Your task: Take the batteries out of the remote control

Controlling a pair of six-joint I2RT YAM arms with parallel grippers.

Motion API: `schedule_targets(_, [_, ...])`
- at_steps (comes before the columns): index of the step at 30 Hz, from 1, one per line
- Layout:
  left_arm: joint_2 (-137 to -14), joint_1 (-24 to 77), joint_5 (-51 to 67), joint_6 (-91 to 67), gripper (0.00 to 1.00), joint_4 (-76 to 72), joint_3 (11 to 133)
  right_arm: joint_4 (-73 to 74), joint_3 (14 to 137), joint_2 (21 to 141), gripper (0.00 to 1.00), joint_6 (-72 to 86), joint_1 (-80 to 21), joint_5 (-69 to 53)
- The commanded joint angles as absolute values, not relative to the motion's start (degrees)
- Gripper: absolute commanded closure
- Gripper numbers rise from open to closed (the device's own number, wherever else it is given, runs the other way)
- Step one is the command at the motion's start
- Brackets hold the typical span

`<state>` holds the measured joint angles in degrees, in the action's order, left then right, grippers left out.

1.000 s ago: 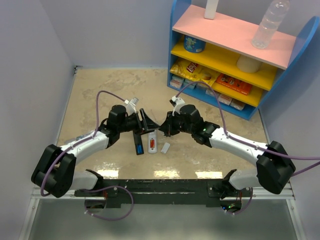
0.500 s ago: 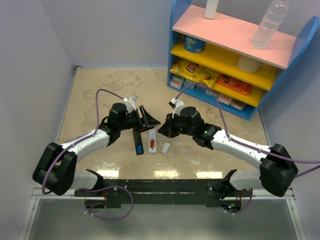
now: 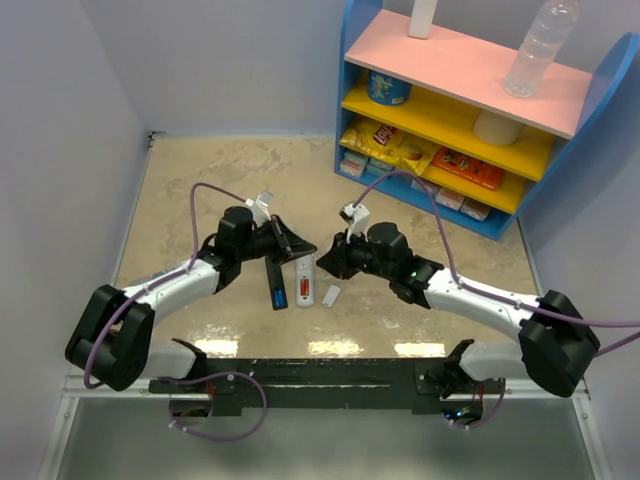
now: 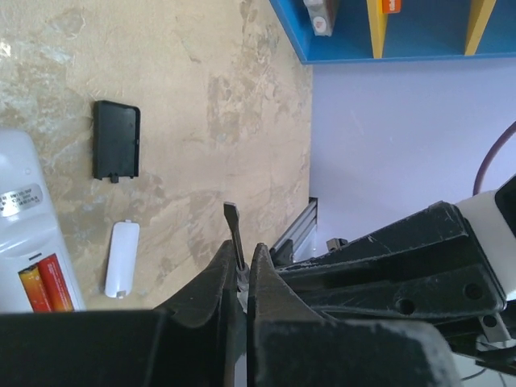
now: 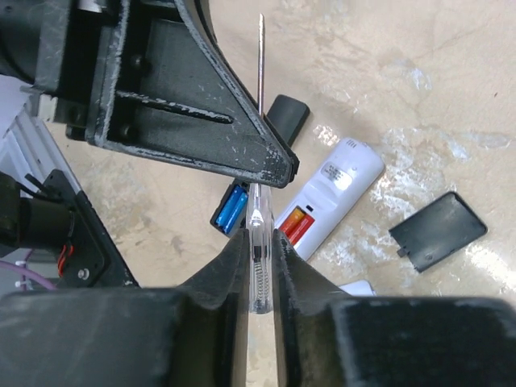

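Starting nearest the arm bases, find a small white cover plate (image 3: 331, 296) flat on the mottled tabletop (image 3: 180, 165), just right of two remotes lying side by side; see the black remote (image 3: 276, 285) on the left, back open, with blue batteries (image 5: 232, 208) in its bay; see the white remote (image 3: 304, 272) just beside it on the right, likewise open, with orange-red batteries (image 4: 40, 282) seated side by side in its compartment; note all cells lodged in their bays, touched by neither gripper; find a black cover plate (image 4: 115, 139) flat on the table behind the white plate and apart from it, hidden under the right arm in the top view; slightly farther, above the far ends of the remotes, meet the left gripper (image 4: 240, 260) and the right gripper (image 5: 258, 242) almost tip to tip, sharing one screwdriver (image 5: 260, 72); read the left gripper as clamped tight, fingers (image 4: 218, 278) pinching the thin metal shaft close to the handle; read the right gripper as closed narrowly about the clear handle, pads (image 5: 232, 266) against its sides, any slackening too slight to tell; farthest, at the right back, find a blue shelf unit (image 3: 350, 60) with a pink top board, yellow lower boards, snack packets and a clear bottle (image 3: 540, 45).
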<state>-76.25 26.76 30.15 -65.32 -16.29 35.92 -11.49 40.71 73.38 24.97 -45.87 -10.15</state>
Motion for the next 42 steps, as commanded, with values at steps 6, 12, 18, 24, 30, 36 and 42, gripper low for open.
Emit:
schedule_targets(6, [-71.8, 26.6, 31.9, -83.7, 1.0, -27.4, 31.1, -41.2, 26.8, 60.2, 0.55, 12.3, -46.6, -10.5])
schedule_targets(12, [-70.4, 26.6, 31.6, -89.1, 1.0, -27.0, 32.8, -49.0, 22.8, 57.9, 0.39, 4.8, -46.8, -12.9])
schedule_targets(18, [-66.9, 26.6, 30.4, -97.6, 1.0, -27.3, 31.3, -56.1, 21.4, 60.4, 0.38, 2.3, -47.8, -11.0])
schedule_targets(24, [-66.9, 26.7, 32.3, -102.4, 1.0, -32.1, 29.5, -61.6, 22.9, 65.2, 0.39, 0.3, -50.8, -8.5])
schedule_targets(30, [-66.8, 26.9, 33.2, -104.0, 1.0, -34.8, 28.3, -65.2, 24.1, 67.5, 0.44, -3.3, -54.0, -2.8])
schedule_targets(36, [-66.6, 27.0, 33.5, -104.7, 1.0, -35.4, 28.1, -66.9, 24.2, 68.2, 0.5, -4.0, -54.4, -0.9])
schedule_targets(42, [-65.8, 27.0, 33.3, -105.0, 1.0, -35.6, 27.7, -67.3, 25.0, 69.7, 0.78, -4.1, -54.7, -1.0])
